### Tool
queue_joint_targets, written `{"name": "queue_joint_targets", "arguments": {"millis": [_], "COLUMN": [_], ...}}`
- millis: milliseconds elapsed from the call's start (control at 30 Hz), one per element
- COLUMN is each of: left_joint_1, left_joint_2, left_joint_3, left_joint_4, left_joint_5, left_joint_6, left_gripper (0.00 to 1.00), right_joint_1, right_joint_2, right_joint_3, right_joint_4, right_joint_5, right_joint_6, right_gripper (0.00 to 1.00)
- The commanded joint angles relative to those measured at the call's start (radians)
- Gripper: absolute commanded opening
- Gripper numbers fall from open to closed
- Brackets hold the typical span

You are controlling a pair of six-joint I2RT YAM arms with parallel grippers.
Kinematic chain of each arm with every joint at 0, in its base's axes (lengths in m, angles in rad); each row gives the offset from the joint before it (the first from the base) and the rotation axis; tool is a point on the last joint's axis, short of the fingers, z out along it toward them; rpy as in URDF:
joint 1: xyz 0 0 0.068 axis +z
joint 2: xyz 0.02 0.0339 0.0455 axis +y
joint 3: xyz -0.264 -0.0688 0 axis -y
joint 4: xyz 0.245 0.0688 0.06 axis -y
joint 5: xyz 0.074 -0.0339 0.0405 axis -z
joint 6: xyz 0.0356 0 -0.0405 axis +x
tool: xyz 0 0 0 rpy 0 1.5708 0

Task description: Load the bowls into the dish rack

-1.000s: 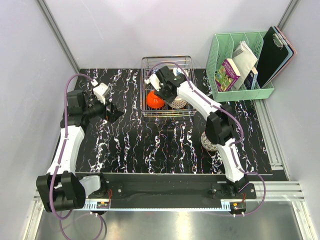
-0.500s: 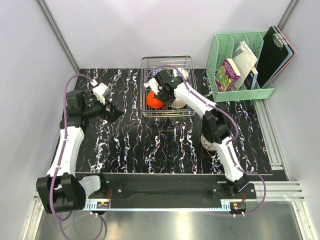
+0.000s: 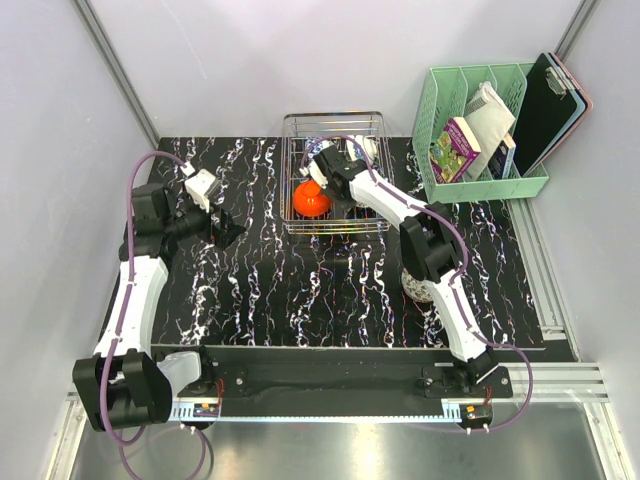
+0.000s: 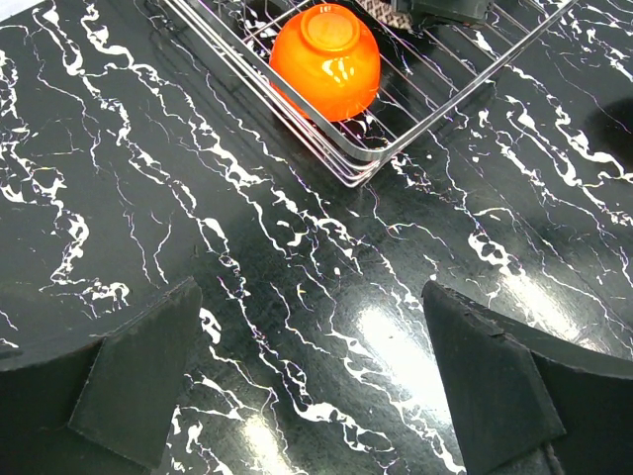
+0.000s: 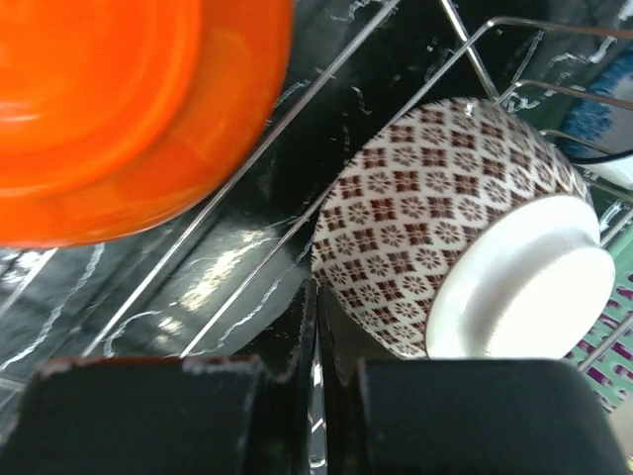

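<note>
The dish rack stands at the table's back. A glossy orange-red bowl lies upside down in its front left part, and also shows in the left wrist view and the right wrist view. A net-patterned bowl lies tilted on the wires beside it, foot towards me. My right gripper is inside the rack, shut, with its fingertips touching that bowl's rim. A blue-patterned bowl edge shows behind. Another patterned bowl sits on the table under the right arm. My left gripper is open and empty.
A mint-green organiser with books and a dark clipboard stands at the back right. The left gripper hovers over the black marbled table, left of the rack's corner. The right arm's cable loops over the rack.
My right gripper has moved lower inside the rack. The left arm has barely moved.
</note>
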Motion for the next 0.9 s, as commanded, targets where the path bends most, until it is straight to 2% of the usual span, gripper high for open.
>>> {"name": "queue_joint_targets", "arguments": {"millis": [0,233,533,667,867], "left_joint_1": [0.007,0.01,0.011,0.013,0.011], "left_joint_2": [-0.014,-0.023,-0.009,-0.01,-0.01], "left_joint_3": [-0.005,-0.011,0.001,0.006,0.011], "left_joint_4": [0.032,0.032,0.031,0.032,0.032], "left_joint_5": [0.033,0.03,0.042,0.042,0.034], "left_joint_6": [0.016,0.019,0.007,0.004,0.001], "left_gripper": [0.99,0.99,0.99,0.99,0.99], "right_joint_1": [-0.01,-0.012,-0.005,-0.002,0.019], "right_joint_2": [-0.048,-0.064,-0.106,-0.091,0.004], "right_joint_3": [-0.008,-0.025,0.043,0.073,0.202], "right_joint_4": [0.106,0.1,-0.092,-0.112,-0.12], "right_joint_5": [0.121,0.112,-0.186,-0.316,-0.345], "right_joint_6": [-0.04,-0.025,0.026,0.051,0.06], "right_gripper": [0.07,0.06,0.03,0.03,0.03]}}
